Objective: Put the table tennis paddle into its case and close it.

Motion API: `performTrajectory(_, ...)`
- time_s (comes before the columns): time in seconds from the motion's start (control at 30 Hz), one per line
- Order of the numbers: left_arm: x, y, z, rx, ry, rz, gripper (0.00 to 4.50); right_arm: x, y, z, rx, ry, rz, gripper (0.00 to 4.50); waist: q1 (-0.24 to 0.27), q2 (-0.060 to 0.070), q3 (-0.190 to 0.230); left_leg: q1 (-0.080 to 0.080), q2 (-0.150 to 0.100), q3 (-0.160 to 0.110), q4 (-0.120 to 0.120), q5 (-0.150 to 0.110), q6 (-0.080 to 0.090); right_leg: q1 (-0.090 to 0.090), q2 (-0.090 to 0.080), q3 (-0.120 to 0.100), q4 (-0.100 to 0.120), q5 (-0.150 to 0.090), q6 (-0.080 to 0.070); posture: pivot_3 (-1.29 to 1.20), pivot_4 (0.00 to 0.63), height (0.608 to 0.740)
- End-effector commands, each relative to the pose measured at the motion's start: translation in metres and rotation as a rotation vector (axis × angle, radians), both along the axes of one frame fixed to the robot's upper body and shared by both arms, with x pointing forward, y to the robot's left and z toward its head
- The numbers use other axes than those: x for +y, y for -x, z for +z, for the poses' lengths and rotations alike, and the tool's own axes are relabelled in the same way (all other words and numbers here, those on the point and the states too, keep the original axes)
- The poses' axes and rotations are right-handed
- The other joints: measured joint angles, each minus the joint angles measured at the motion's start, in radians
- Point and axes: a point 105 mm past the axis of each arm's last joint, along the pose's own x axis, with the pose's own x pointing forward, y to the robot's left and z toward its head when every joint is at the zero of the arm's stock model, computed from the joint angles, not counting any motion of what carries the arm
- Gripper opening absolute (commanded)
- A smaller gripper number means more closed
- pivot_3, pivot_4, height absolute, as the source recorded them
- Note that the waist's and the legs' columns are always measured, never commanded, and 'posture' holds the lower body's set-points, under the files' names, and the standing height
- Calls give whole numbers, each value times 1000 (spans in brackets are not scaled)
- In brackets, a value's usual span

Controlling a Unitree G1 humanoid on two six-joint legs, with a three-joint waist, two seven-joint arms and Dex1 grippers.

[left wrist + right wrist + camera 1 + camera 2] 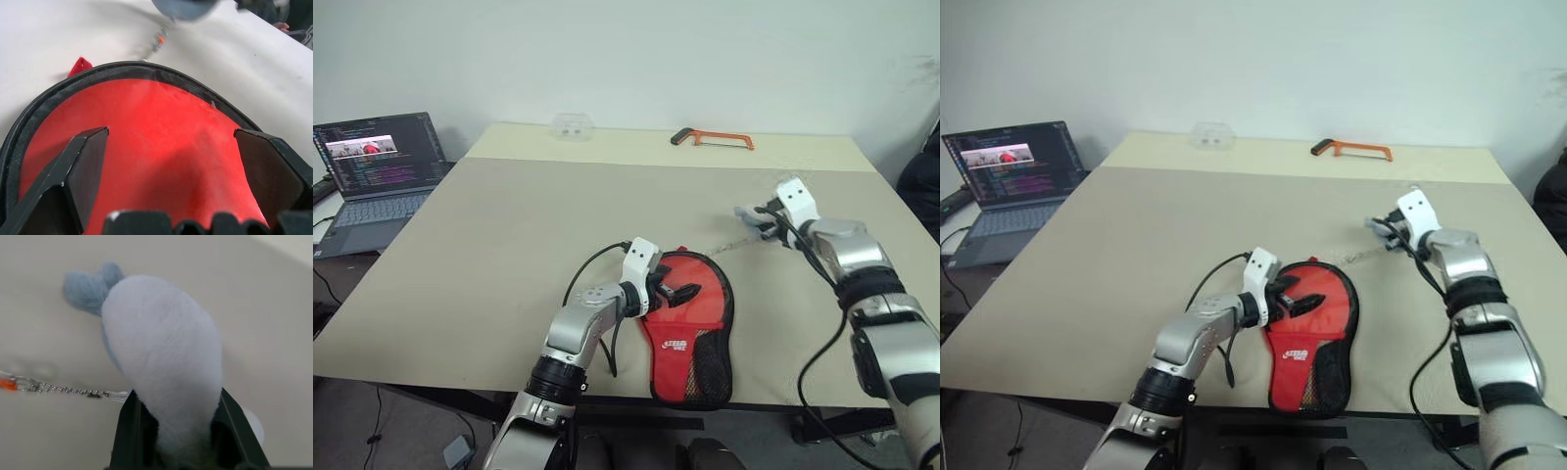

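Note:
The case lies red side up near the table's front edge, its black mesh pocket and white logo toward me. My left gripper hovers open over the round end of the case, one black finger on each side of the red fabric. To the right, my right gripper is shut on a small whitish plush toy. A thin chain runs from the toy back toward the case. The table tennis paddle is hidden.
An open laptop stands on a side table at the left. An orange hacksaw and a clear plastic container lie at the beige table's far edge.

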Motion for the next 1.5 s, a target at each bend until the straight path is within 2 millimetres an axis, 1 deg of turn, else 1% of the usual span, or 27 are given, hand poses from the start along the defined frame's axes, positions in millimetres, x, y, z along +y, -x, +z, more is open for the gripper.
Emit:
performTrajectory(0.03, 25, 14, -62, 236, -127, 54, 4500, -22, 27, 13, 20, 72, 63, 384, 1, 3, -2, 0, 0, 0, 0, -1, -1, 0, 0, 0, -1, 0, 1, 0, 150, 740)
performTrajectory(0.1, 24, 14, -63, 238, -134, 42, 4500, -27, 52, 8, 72, 109, 138, 383, 4, 8, -5, 0, -1, 1, 0, -1, -1, 0, -1, 1, -2, -1, 3, 0, 150, 740)
performTrajectory(0.17, 22, 14, -63, 240, -139, 25, 4500, -25, 76, 7, 107, 142, 239, 364, 6, 9, -5, 1, -1, 0, 0, -1, -1, 1, 0, 1, -2, -2, 4, 0, 150, 740)
performTrajectory(0.2, 21, 14, -63, 242, -141, 15, 4500, -22, 91, 9, 117, 142, 311, 358, 7, 9, -6, 1, -1, 0, 0, -1, -1, 1, 0, 0, -2, -2, 4, 0, 150, 740)
performTrajectory(0.27, 18, 15, -64, 245, -146, -2, 4500, -13, 114, 12, 120, 140, 431, 357, 5, 10, -6, 3, -1, 0, 0, -1, -1, 3, 0, 1, -2, -2, 4, 0, 150, 740)
performTrajectory(0.3, 17, 15, -64, 246, -148, -8, 4500, -10, 122, 13, 116, 141, 477, 357, 4, 9, -6, 5, -1, 0, 0, -2, -1, 5, 0, 1, -3, -2, 4, 0, 150, 740)
performTrajectory(0.37, 15, 16, -65, 247, -158, -26, 4500, 1, 142, 11, 124, 137, 592, 357, 1, 8, -6, 6, -1, 0, 0, -2, -2, 6, 0, 1, -3, -2, 4, 0, 150, 740)
performTrajectory(0.4, 15, 16, -65, 248, -160, -31, 4500, 5, 148, 10, 127, 134, 624, 357, -2, 8, -7, 6, -1, 0, 0, -2, -2, 6, 0, 2, -3, -2, 4, 0, 150, 740)
performTrajectory(0.53, 14, 16, -66, 250, -174, -53, 4500, 37, 198, -2, 241, 101, 878, 357, -5, 8, -9, 7, -1, -2, 1, -2, -2, 6, 0, 1, -3, -3, 4, 0, 150, 740)
performTrajectory(0.57, 14, 16, -66, 251, -177, -55, 4500, 42, 205, -4, 259, 93, 912, 357, -5, 8, -9, 7, -1, -2, 1, -2, -2, 6, 0, 1, -3, -3, 4, 0, 150, 740)
performTrajectory(0.63, 14, 16, -66, 251, -190, -68, 4500, 62, 228, -10, 307, 58, 1025, 356, -4, 8, -9, 7, -1, -2, 1, -2, -2, 6, 0, 1, -4, -3, 4, 0, 150, 740)
performTrajectory(0.7, 14, 17, -66, 251, -199, -76, 4500, 74, 245, -14, 343, 27, 1104, 355, -4, 6, -10, 7, -1, -2, 0, -2, -2, 5, 0, 1, -5, -3, 4, 0, 150, 740)
performTrajectory(0.77, 16, 17, -66, 251, -204, -80, 4500, 81, 252, -17, 358, 17, 1136, 348, -4, 6, -10, 7, -1, -3, 0, -2, -2, 3, 0, 0, -6, -3, 4, 0, 150, 740)
performTrajectory(0.9, 19, 18, -66, 254, -229, -92, 4500, 96, 283, -29, 443, -36, 1278, 347, -3, 1, -13, 7, -1, -3, 0, -3, -3, 3, -1, 0, -8, -4, 2, 0, 150, 740)
performTrajectory(0.97, 22, 18, -65, 255, -237, -92, 4500, 102, 293, -31, 468, -56, 1322, 347, -3, 0, -14, 7, -1, -3, 0, -4, -3, 3, -1, 0, -7, -5, 2, 0, 150, 740)
performTrajectory(1.03, 25, 17, -66, 257, -249, -91, 4500, 111, 308, -33, 497, -96, 1381, 346, -2, -1, -14, 7, -1, -3, 0, -5, -3, 3, -1, 0, -7, -6, 2, 0, 150, 740)
performTrajectory(1.07, 27, 17, -66, 258, -253, -90, 4500, 115, 313, -33, 503, -112, 1399, 345, -1, -1, -14, 7, -1, -3, 0, -5, -3, 3, -1, 0, -7, -6, 2, 0, 150, 740)
performTrajectory(1.13, 29, 18, -65, 258, -259, -89, 4500, 120, 315, -36, 497, -117, 1405, 336, -2, -3, -16, 7, 0, -3, 0, -6, -3, 3, 0, 0, -7, -6, 2, 0, 150, 740)
performTrajectory(1.23, 30, 19, -65, 261, -265, -84, 4500, 124, 311, -37, 485, -120, 1396, 336, -3, -6, -17, 7, 0, -3, 0, -6, -3, 3, 0, 0, -7, -6, 1, 0, 150, 740)
performTrajectory(1.33, 31, 20, -65, 263, -266, -79, 4500, 122, 303, -36, 476, -109, 1376, 336, -4, -7, -18, 7, 0, -3, 0, -7, -3, 3, 0, 0, -7, -7, 1, 0, 150, 740)
performTrajectory(1.4, 31, 20, -65, 262, -265, -74, 4500, 117, 292, -35, 467, -96, 1336, 336, -4, -7, -18, 7, 0, -3, 0, -7, -3, 3, 0, 0, -7, -7, 0, 0, 150, 740)
performTrajectory(1.47, 31, 19, -64, 258, -257, -60, 4500, 110, 272, -31, 426, -85, 1262, 336, -4, -7, -18, 7, 0, -3, 0, -7, -3, 3, 0, 0, -7, -7, 0, 0, 150, 740)
performTrajectory(1.5, 31, 18, -62, 254, -249, -53, 4500, 105, 258, -27, 401, -80, 1206, 336, -5, -8, -18, 7, 0, -3, 0, -7, -3, 3, 0, 1, -7, -7, 0, 0, 150, 740)
